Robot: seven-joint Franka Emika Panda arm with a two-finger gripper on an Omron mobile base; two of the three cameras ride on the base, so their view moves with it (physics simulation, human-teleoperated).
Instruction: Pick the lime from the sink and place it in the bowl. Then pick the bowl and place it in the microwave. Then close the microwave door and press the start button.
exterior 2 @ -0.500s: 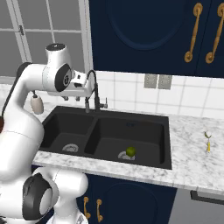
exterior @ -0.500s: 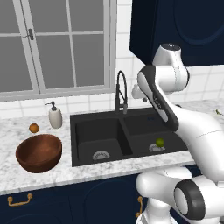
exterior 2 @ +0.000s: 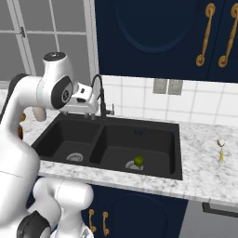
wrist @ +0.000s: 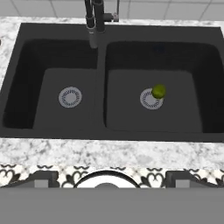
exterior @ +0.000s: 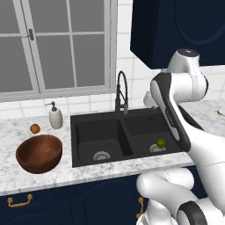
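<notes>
Spread wide and empty above the sink (wrist: 52, 33), my pincer must take the lime (wrist: 159, 91), lying on the right basin's drain, across its middle, since I judge it light, firm, round and apt to roll.

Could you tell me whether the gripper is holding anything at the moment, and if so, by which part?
Nothing is held. The lime lies untouched by the drain in the sink's right basin, well below the hand.
</notes>
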